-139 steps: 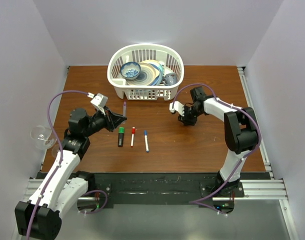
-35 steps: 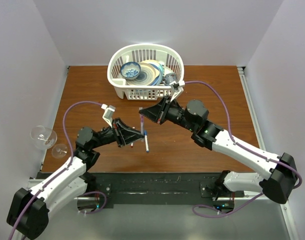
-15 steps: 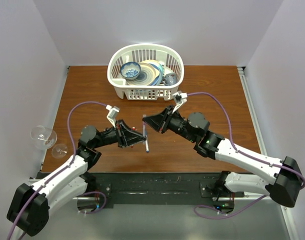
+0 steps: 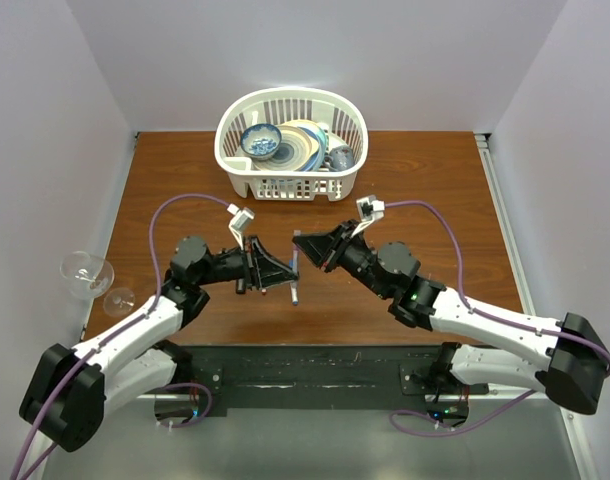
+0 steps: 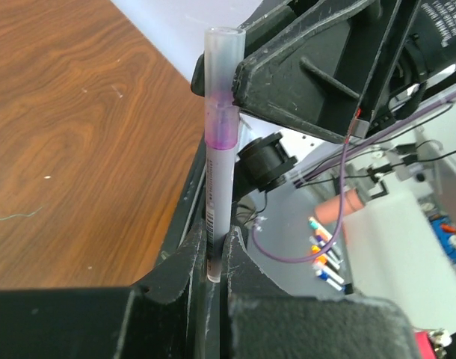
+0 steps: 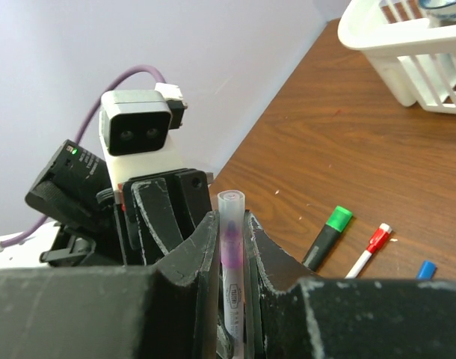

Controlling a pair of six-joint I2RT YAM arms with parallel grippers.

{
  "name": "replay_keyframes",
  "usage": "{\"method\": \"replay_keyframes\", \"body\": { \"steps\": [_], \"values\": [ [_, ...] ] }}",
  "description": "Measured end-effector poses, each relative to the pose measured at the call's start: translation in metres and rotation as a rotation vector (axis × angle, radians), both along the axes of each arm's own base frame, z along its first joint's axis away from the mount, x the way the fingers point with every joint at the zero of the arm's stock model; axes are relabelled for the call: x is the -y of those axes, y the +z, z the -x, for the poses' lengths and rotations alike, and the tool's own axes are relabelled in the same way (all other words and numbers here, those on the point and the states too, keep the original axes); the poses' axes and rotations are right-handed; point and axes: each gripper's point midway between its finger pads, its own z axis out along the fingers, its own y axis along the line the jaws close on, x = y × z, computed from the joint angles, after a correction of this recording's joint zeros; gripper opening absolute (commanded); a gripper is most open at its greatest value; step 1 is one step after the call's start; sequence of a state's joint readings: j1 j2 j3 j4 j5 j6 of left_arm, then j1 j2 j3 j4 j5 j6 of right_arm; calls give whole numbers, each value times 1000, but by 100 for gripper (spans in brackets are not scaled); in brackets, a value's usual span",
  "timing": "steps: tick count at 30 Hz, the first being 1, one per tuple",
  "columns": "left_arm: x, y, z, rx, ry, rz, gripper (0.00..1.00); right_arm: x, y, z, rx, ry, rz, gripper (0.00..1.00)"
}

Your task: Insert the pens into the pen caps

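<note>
A slim pen with a purple tip (image 5: 215,172) under a clear cap (image 5: 222,67) is held between both grippers above the table's middle (image 4: 293,262). My left gripper (image 5: 213,250) is shut on the barrel's lower end. My right gripper (image 6: 231,233) is shut on the clear cap (image 6: 232,203), facing the left one. On the table lie a black marker with a green cap (image 6: 327,233), a white pen with a red cap (image 6: 371,247) and a white pen with a blue cap (image 6: 425,268), which also shows in the top view (image 4: 295,293).
A white dish basket (image 4: 290,187) with bowls and plates stands at the back middle; its corner shows in the right wrist view (image 6: 407,56). One clear glass stands at the table's left edge.
The two grippers have drawn together over the table's middle. The right gripper came up towards the left one, and the purple pen is now gripped from both ends.
</note>
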State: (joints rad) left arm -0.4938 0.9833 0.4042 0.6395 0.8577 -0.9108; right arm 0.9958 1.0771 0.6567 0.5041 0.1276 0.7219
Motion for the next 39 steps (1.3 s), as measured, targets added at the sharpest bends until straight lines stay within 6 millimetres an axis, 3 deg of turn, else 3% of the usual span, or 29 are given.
{"method": "replay_keyframes", "body": {
  "steps": [17,23,27,31,33,34,36,39],
  "values": [
    [1,-35,-3,-1,-44,-167,0,6,-35,8,-62,-95,16,0],
    [0,-45,-1,-27,-47,-197,0,-1,-48,11,-91,-142,44,0],
    [-3,-54,-5,-47,-19,-230,0,-8,-68,20,-120,-139,103,0],
    [-10,-45,-42,-15,136,-244,0,-8,-92,38,-161,-97,204,0],
    [-11,-26,-59,40,196,-216,0,-18,-105,67,-186,8,272,0],
    [-11,-14,-66,77,222,-197,0,-19,-111,78,-194,41,312,5],
    [-13,4,-72,132,257,-170,0,-19,-113,85,-199,62,363,11],
    [-18,10,-71,162,286,-173,0,-15,-98,79,-188,33,380,21]
  ]
}}
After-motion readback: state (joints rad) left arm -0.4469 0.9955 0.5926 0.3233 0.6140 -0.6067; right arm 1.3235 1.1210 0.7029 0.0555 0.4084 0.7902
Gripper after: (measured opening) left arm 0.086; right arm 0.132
